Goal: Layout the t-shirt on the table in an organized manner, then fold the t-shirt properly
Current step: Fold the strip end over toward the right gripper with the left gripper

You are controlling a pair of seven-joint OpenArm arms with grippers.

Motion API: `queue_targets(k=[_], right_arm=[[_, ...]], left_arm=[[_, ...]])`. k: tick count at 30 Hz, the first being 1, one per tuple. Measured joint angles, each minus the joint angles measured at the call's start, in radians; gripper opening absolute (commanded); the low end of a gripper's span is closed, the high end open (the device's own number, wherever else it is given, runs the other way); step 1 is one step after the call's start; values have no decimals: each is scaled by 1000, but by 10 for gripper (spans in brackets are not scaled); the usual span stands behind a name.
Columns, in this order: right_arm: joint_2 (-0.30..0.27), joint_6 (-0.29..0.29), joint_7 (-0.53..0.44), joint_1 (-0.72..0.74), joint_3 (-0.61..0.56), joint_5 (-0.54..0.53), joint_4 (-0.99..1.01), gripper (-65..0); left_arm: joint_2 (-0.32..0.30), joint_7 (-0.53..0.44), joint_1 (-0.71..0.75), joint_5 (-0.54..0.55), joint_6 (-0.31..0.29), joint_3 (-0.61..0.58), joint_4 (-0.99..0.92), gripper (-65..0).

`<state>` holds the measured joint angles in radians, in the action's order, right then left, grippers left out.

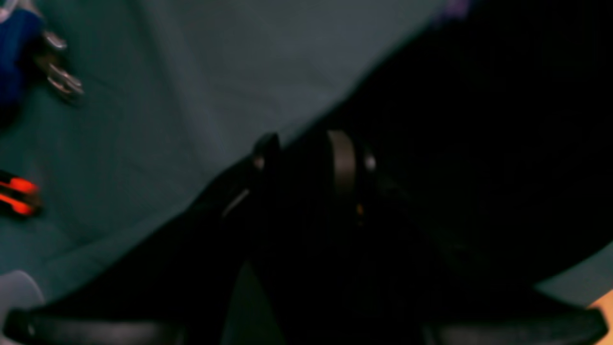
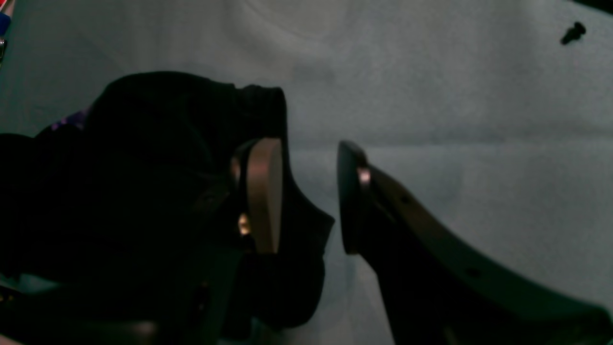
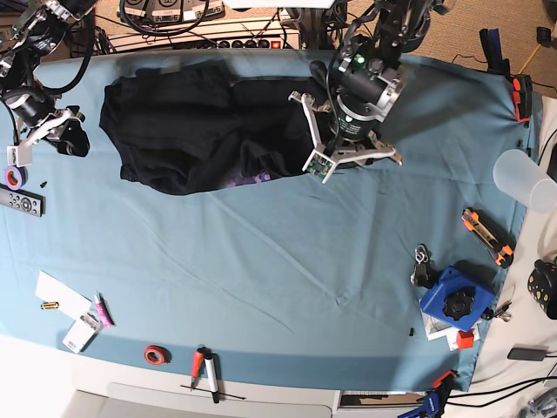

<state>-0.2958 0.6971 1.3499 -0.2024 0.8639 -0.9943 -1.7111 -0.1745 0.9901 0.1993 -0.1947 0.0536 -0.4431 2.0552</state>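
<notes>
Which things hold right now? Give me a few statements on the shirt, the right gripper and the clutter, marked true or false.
1. The t-shirt lies bunched and creased at the far side of the table, not spread flat. True.
2. The right gripper is shut tight. False: the right wrist view shows a clear gap between its fingers, with black fabric lying on the table below them.
3. A clear plastic cup stands at the base view's right edge. True.
4. The blue box sits on the t-shirt. False: it rests on bare blue cloth near the front corner, well apart from the shirt.
5. A red tape roll lies near the front edge. True.
</notes>
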Motion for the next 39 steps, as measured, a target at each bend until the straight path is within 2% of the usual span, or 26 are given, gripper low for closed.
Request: queue_targets(k=[4, 5, 9, 15, 21, 22, 26, 28, 29, 31, 33, 35, 39], right_arm=[[0, 0, 0, 0, 0, 1, 0, -450], [0, 0, 0, 0, 0, 1, 0, -450], [0, 0, 0, 0, 0, 1, 0, -450], [0, 0, 0, 0, 0, 1, 0, -450], [0, 0, 0, 0, 0, 1, 0, -450], [0, 0, 0, 0, 0, 1, 0, -450], [0, 0, 0, 0, 0, 1, 0, -450], [0, 0, 0, 0, 0, 1, 0, -450], [0, 0, 0, 0, 0, 1, 0, -450], [0, 0, 0, 0, 0, 2, 0, -450], [0, 0, 0, 0, 0, 1, 0, -450], [0, 0, 0, 0, 0, 0, 0, -450], [0, 0, 0, 0, 0, 1, 0, -450]], left_arm=[[0, 0, 0, 2, -2, 0, -76, -496], [0, 5, 0, 16, -22, 0, -77, -496], [3, 4, 0, 132, -57, 0, -65, -496], [53, -30, 0, 358, -216, 0, -63, -496], [72, -40, -2, 538, -320, -12, -63, -496], [72, -37, -4, 554, -342, -23, -63, -496], [71, -11, -3, 578, -360, -42, 11, -496], [72, -19, -6, 497, -365, -45, 98, -498], [73, -26, -8, 421, -354, -47, 144, -509], [74, -34, -10, 241, -237, -41, 203, -537], [63, -40, -12, 92, -149, -19, 204, -545], [40, -38, -11, 34, -101, 8, 166, -545], [-6, -24, -8, 26, -50, 76, 65, -545]])
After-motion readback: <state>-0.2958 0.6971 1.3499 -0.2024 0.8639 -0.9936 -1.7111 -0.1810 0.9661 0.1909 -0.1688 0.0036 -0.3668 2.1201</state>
